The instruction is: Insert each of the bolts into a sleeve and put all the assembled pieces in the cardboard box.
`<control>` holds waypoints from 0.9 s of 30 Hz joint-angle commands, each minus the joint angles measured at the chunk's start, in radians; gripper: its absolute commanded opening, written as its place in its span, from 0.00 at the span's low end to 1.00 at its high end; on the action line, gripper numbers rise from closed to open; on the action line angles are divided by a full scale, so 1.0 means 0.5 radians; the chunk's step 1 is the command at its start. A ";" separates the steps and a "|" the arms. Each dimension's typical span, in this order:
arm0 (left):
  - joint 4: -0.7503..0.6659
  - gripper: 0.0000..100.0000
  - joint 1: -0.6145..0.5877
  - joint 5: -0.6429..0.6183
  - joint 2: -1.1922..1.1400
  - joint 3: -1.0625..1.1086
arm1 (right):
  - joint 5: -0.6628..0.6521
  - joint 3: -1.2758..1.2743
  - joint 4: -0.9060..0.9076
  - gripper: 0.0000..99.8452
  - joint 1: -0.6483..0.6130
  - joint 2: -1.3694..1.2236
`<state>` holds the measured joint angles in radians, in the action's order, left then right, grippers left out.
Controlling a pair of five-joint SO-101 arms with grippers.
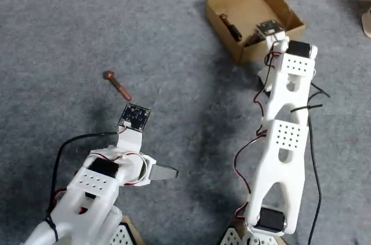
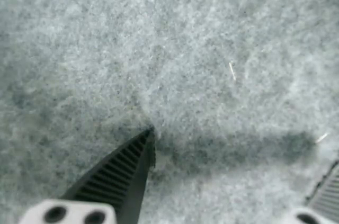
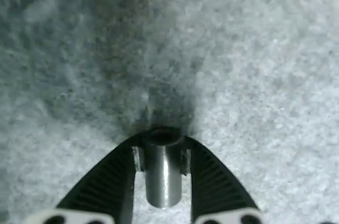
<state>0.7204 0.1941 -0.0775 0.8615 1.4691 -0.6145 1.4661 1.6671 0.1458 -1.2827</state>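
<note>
Clamped on a bare sleeve (image 3: 163,179) just outside the cardboard box (image 1: 255,2) at 1 o'clock on the table (image 1: 185,36), the right gripper (image 3: 161,140) could let the smooth metal slip or drop it in boltless. The loose bolt (image 1: 117,84) lies well apart at 10 o'clock, near the left gripper (image 2: 238,166), which is spread wide and empty. The box's near side stands close ahead of the sleeve.

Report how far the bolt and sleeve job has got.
Done: what looks like an assembled piece lies in the cardboard box. In hand: the right gripper holds a sleeve beside the box. Remaining: a bolt lies loose; the left gripper is open.
</note>
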 commanded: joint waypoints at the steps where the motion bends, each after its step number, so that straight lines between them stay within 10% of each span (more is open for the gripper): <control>1: 0.015 0.46 -0.032 0.009 0.020 0.002 | 0.104 0.305 0.189 0.01 0.008 0.091; 16: 0.098 0.46 -0.038 0.000 0.005 -0.072 | 0.549 -0.097 0.198 0.01 0.069 0.631; 27: 0.531 0.46 -0.591 -0.233 -0.002 -0.588 | 0.552 -1.149 0.192 0.01 -0.127 1.379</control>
<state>0.9828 -0.0437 -0.1112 0.8585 1.2451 -0.3475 0.9567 1.7469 0.1212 -0.7350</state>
